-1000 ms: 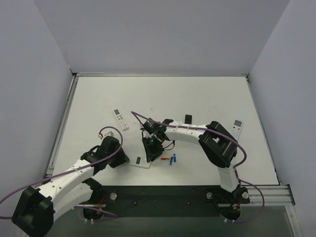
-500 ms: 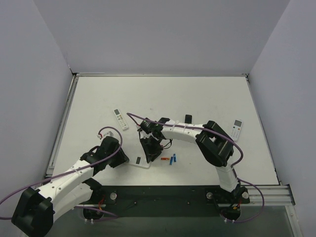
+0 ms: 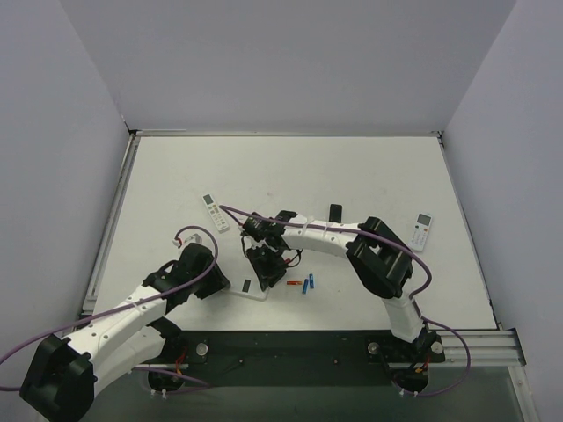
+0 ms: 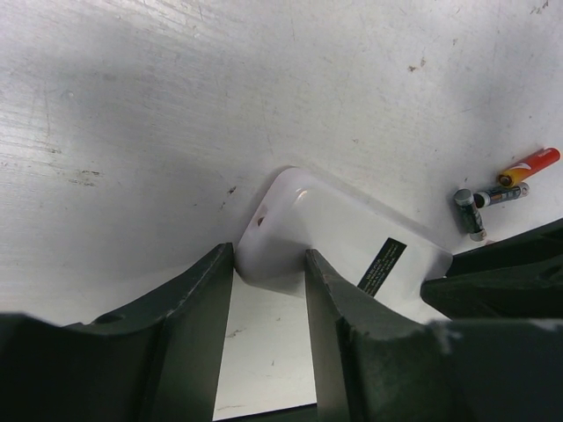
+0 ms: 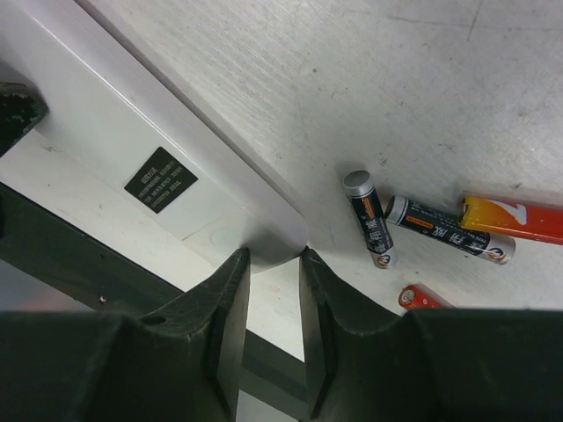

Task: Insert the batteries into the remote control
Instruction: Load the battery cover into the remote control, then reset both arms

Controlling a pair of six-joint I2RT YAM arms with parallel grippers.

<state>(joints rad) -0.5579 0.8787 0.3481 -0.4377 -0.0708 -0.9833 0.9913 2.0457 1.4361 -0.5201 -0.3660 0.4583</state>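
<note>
The remote control [image 3: 253, 287] lies back up near the table's front edge, white with a small dark label [image 4: 383, 265]. My left gripper [image 3: 223, 283] is partly open at its left corner [image 4: 268, 255]. My right gripper [image 3: 266, 276] is shut on the opposite corner [image 5: 274, 255]; the label also shows in the right wrist view [image 5: 160, 179]. The batteries [image 3: 303, 283] lie loose on the table just right of the remote. The right wrist view shows two dark grey ones [image 5: 369, 218], an orange one [image 5: 515, 218] and a red one [image 5: 422, 297].
A slim white remote with grey buttons [image 3: 215, 212] lies behind the left arm. Another small white remote [image 3: 421, 230] lies at the right, and a small black piece [image 3: 335, 212] sits behind the right arm. The table's front rail [image 3: 290, 338] runs just below the remote.
The right arm's forearm and wrist have shifted slightly to the left. The remote and the left arm have stayed where they were.
</note>
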